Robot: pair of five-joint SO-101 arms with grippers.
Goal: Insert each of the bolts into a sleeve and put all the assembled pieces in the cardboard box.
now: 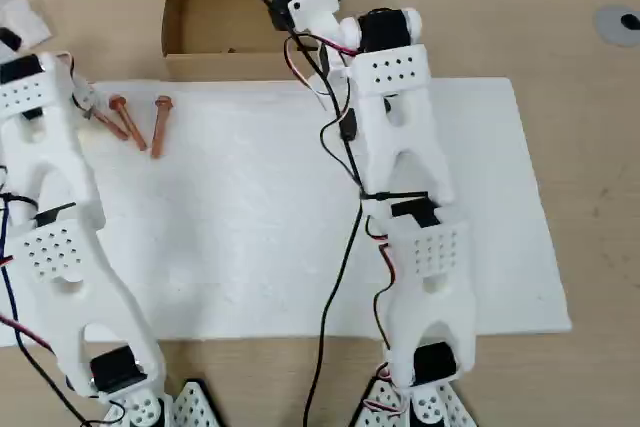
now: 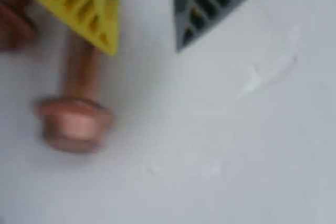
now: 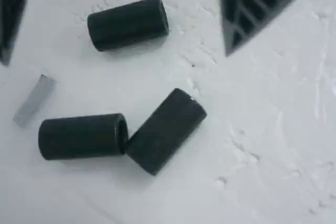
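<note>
Three copper bolts (image 1: pixel 125 117) (image 1: pixel 160 125) lie side by side on the white foam mat (image 1: pixel 250 227), near its far left corner. My left gripper (image 2: pixel 146 50) hovers open just over them, its yellow finger (image 2: pixel 79 3) covering the shaft of one bolt (image 2: pixel 73 124). Three black sleeves rest on the foam under my right gripper (image 3: pixel 116 56), which is open. One sleeve (image 3: pixel 127 23) lies between its dark fingers (image 3: pixel 252 3). The other two sleeves (image 3: pixel 81 136) (image 3: pixel 165 129) touch end to end. The cardboard box (image 1: pixel 175 17) stands beyond the mat.
The right arm (image 1: pixel 390 77) stretches over the mat's far middle, close to the box's right corner. A small grey strip (image 3: pixel 33 99) lies beside the sleeves. Bare wooden table (image 1: pixel 580 147) surrounds the mat.
</note>
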